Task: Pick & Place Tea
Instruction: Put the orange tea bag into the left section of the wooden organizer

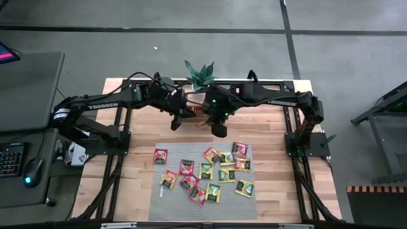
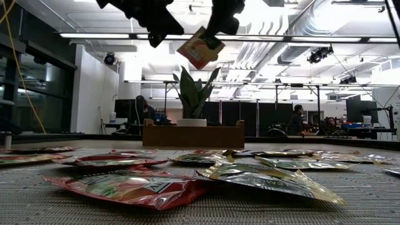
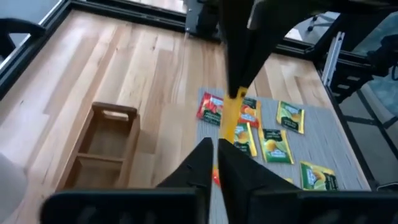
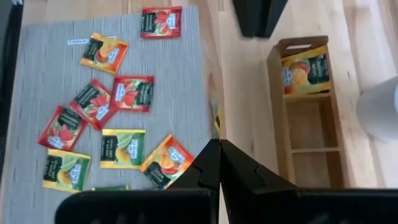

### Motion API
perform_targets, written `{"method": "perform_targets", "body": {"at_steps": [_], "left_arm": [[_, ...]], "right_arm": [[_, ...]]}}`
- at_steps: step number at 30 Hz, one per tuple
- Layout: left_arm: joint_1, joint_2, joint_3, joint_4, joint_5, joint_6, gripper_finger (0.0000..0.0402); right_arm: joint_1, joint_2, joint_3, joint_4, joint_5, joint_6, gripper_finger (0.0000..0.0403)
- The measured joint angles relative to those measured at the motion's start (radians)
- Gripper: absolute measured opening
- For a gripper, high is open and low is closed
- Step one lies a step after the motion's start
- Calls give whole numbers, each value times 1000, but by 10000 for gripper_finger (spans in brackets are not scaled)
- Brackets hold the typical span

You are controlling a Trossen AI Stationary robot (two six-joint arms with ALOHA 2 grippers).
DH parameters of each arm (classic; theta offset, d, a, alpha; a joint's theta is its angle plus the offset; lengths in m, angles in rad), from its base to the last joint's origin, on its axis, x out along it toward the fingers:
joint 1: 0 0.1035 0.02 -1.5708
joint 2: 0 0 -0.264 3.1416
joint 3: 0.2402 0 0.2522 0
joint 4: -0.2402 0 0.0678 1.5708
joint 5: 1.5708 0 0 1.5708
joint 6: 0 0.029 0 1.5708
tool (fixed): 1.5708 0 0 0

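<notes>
Tea sachets (image 1: 205, 172): red, yellow, orange and green, each with a dark label patch. Ribbed mat (image 1: 245, 207): grey. Table (image 1: 135, 168): pale wood planks. Tray (image 4: 308, 112): brown wood, one orange-yellow sachet (image 4: 305, 70) in an end compartment. Plant (image 1: 200, 75): green leaves. Arms: black.

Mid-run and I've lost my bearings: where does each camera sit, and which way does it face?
High view: above the table, looking straight down; shows both arms, left gripper, right gripper, mat.
Low view: at mat level, facing the tray and plant; both grippers hang overhead.
Left wrist view: behind the left gripper, looking at tray, mat and right gripper.
Right wrist view: behind the right gripper's fingers, looking down on mat and tray.
Shared: the held sachet, in the right gripper, shows in low and left wrist views.
</notes>
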Motion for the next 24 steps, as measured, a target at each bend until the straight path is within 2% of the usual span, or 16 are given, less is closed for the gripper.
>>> {"method": "perform_targets", "body": {"at_steps": [6,11,15,24], "left_arm": [[-3,0,0,7,7,-6,121],[-3,0,0,28,3,-14,173],[-3,0,0,36,-28,-14,188],[-3,0,0,95,-26,-36,188]], "right_arm": [[-22,57,116,-27,3,-23,0],[-29,59,125,-15,9,-24,0],[-29,59,125,-5,9,-24,0],[-29,59,125,34,9,-23,0]]}}
